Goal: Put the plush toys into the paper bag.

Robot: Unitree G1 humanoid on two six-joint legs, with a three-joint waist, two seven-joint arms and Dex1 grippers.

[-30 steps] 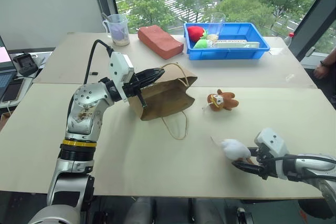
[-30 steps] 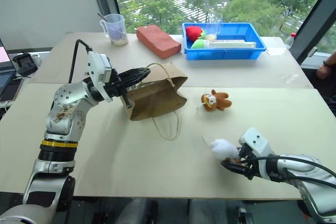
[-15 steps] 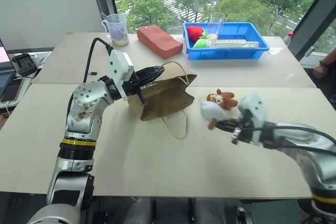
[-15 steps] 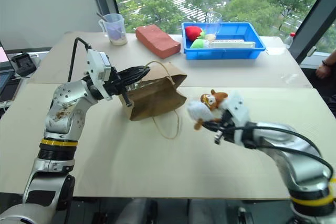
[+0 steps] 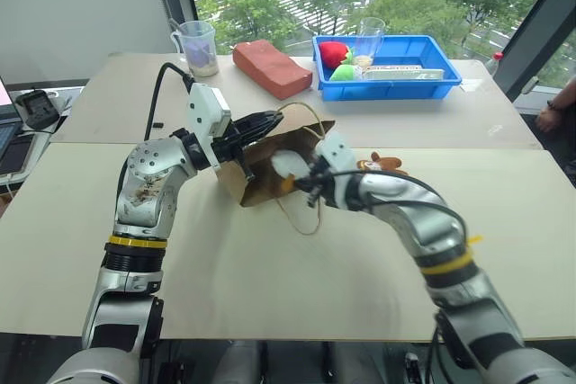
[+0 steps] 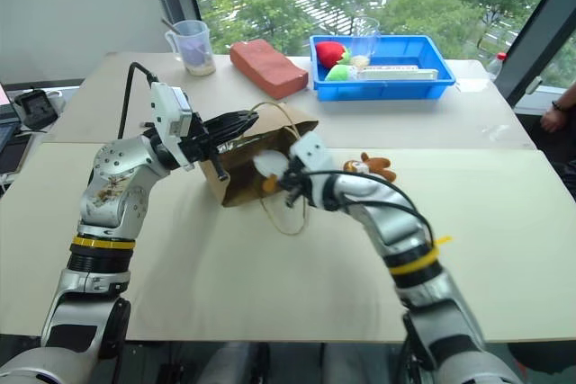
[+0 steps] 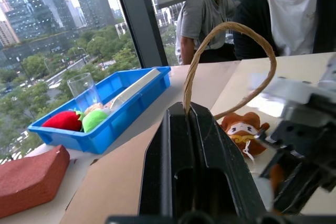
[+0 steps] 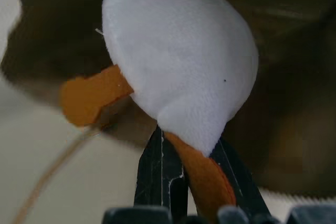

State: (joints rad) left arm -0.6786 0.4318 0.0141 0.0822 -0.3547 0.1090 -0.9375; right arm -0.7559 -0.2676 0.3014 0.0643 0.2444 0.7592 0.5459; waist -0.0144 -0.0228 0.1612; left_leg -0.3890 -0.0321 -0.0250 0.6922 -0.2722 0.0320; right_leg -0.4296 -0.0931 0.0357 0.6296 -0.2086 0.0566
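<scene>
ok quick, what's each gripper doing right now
Left gripper: shut on the paper bag, at its cord handle.
Right gripper: shut on the white bird, at the bag's mouth.

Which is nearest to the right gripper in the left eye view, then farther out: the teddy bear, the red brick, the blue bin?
From the right gripper:
1. Teddy bear, lying on the table close behind the right arm.
2. Red brick, farther back, toward the window.
3. Blue bin, at the table's far edge, on the right.

Right fingers [image 5: 304, 183] hold white bird [image 5: 288, 165] at paper bag [image 5: 270, 177] mouth.
</scene>
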